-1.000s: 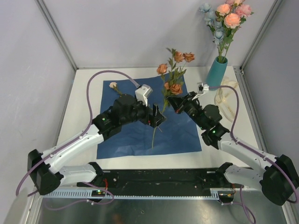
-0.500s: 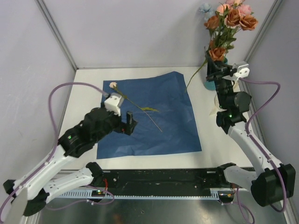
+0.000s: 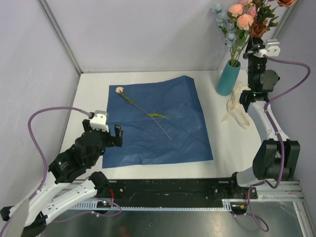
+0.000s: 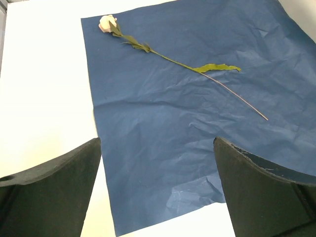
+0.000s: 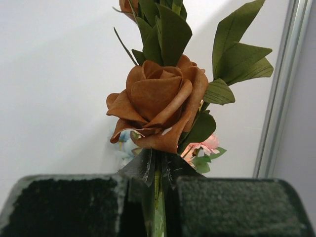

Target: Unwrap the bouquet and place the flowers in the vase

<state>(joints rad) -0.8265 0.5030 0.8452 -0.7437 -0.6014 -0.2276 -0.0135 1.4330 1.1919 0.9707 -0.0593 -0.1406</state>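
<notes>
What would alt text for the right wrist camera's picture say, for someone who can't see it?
A rust-brown rose fills the view, its green stem pinched in the right gripper between two dark padded fingers. Green leaves rise above it against a pale wall, and a pink blossom peeks out behind.

A robot lab cell, as I see it through my cameras.

I am working in a boxed test bay, not a lived-in room. A bare white tabletop (image 3: pixel 89 98) is shut in by plain pale panels (image 3: pixel 148 34) set in aluminium posts (image 3: pixel 59 37). The left arm (image 3: pixel 79 155) and the right arm (image 3: pixel 261 113) stand on a black mounting rail (image 3: pixel 173 187) along the near edge. Below it lie a slotted white cable duct (image 3: pixel 163 206) and a sheet of brushed metal (image 3: pixel 173 224). Purple cables (image 3: pixel 49 110) loop in the open.
</notes>
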